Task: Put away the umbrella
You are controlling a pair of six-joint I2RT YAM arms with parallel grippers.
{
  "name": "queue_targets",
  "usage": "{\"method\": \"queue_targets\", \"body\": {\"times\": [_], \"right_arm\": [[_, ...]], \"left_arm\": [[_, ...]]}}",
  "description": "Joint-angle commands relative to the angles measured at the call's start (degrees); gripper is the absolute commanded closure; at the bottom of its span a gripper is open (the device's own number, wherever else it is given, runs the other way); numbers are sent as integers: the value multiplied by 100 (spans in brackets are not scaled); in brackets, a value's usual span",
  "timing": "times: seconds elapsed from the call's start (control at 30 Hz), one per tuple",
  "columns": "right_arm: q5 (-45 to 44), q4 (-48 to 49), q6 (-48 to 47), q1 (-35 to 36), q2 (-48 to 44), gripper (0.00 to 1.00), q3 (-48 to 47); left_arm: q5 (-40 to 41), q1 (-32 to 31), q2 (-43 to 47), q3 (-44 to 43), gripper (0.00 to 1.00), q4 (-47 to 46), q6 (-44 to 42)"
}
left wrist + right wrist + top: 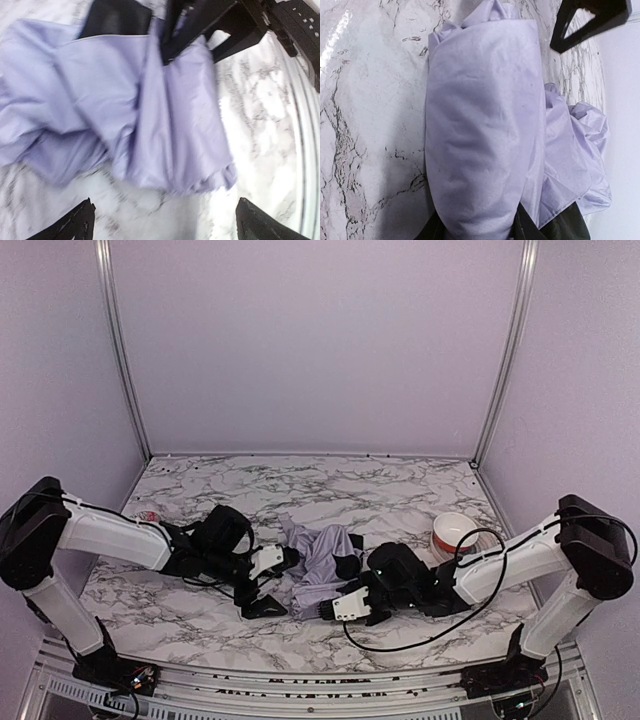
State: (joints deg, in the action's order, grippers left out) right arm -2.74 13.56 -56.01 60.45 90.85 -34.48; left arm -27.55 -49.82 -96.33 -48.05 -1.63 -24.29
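Observation:
The umbrella (pixel 325 562) lies collapsed on the marble table (pixel 400 490), a crumpled heap of pale lavender fabric with black patches of its inner side showing. My right gripper (pixel 330 608) holds its near end. In the right wrist view the rolled fabric (pixel 480 125) runs straight up out of the right gripper (pixel 480 232), whose dark jaws press it from both sides. My left gripper (pixel 280 583) stands wide open just left of the heap. Its two black fingertips (pixel 75 225) are far apart, with bare marble between them and the loose fabric (pixel 150 115) just ahead, untouched.
An orange-and-white bowl (pixel 452 533) stands at the right, behind my right forearm. A small reddish item (pixel 148 515) sits at the far left near the wall. Lavender walls close in the table on three sides. The right gripper's black body (pixel 220 25) shows beyond the fabric.

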Motion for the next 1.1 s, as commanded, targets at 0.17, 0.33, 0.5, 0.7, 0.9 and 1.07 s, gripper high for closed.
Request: {"method": "queue_targets", "body": {"times": [0.17, 0.33, 0.5, 0.7, 0.9, 1.07], "right_arm": [[395, -2082, 803, -171, 789, 95, -783], [1584, -3661, 1784, -525, 1467, 89, -2064], [2266, -4848, 2235, -693, 2319, 91, -2892], [3717, -5541, 2440, -1000, 2710, 91, -3328], [4461, -6068, 2207, -1017, 2877, 92, -3502], [4533, -6036, 2289, -1072, 2851, 92, -3568]], "left_arm": [[1501, -192, 2269, 2220, 3, -2920, -177], [2863, -1255, 2764, 2593, 7, -2897, -1106], [3336, -1598, 2876, 2696, 16, -2825, -1445], [4383, -1860, 1741, 2236, 15, -2395, -2137], [5059, -1979, 430, 1416, 13, -2324, -2396], [4880, -1970, -92, 1173, 21, -2249, -2245]]}}
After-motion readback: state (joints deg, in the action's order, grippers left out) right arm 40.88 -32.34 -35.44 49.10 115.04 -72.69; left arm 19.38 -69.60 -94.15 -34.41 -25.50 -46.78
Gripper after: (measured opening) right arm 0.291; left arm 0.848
